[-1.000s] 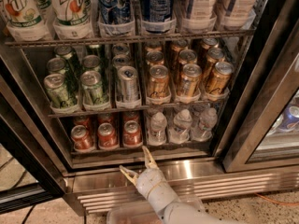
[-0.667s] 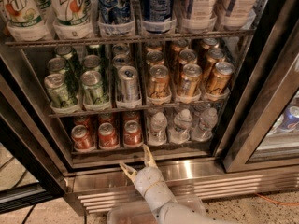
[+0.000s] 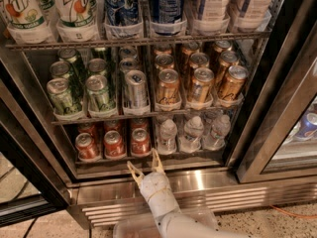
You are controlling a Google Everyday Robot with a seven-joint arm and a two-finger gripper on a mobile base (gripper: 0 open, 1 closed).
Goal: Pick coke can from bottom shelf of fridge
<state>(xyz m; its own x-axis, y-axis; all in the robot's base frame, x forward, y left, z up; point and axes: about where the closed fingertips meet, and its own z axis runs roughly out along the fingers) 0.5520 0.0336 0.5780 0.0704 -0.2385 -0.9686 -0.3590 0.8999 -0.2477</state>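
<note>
Three red cans (image 3: 114, 144) stand in the front row on the left half of the bottom shelf (image 3: 198, 155) of the fridge (image 3: 257, 88). A second row of three sits just behind them on the same shelf. The rightmost front one is taken as the coke can (image 3: 140, 142), being nearest the tool.

Change over the last second: slight. The gripper (image 3: 143, 159) has crept upward and is now just under the shelf's front lip. One fingertip (image 3: 156, 158) overlaps that lip, just right of the coke can's lane. The finger spread looks the same as before: splayed wide in a V, nothing between them. The cans on the shelf have not shifted, and none is touched.

Reading: still the approach, near its end. There is no contact and no grasp has begun. The tool sits low and outside the shelf, so it likely has to rise and reach in over the lip before the fingers can bracket the can.

Coke can attitude: upright on the shelf in a clear lane tray, long axis vertical, silver top up. The top shows only because the camera looks down on it. Tab direction: cannot tell. There are pale markings on the side facing the shelf's front, too small to read.

Neighbours on the shelf: another red can is close in the next lane toward the shelf's left end. Water bottles (image 3: 193, 133) fill the lanes toward its right end. The lanes are tight. Judgement: the fingers should straddle the can side to side, across its vertical axis, with little room to spare.
</note>
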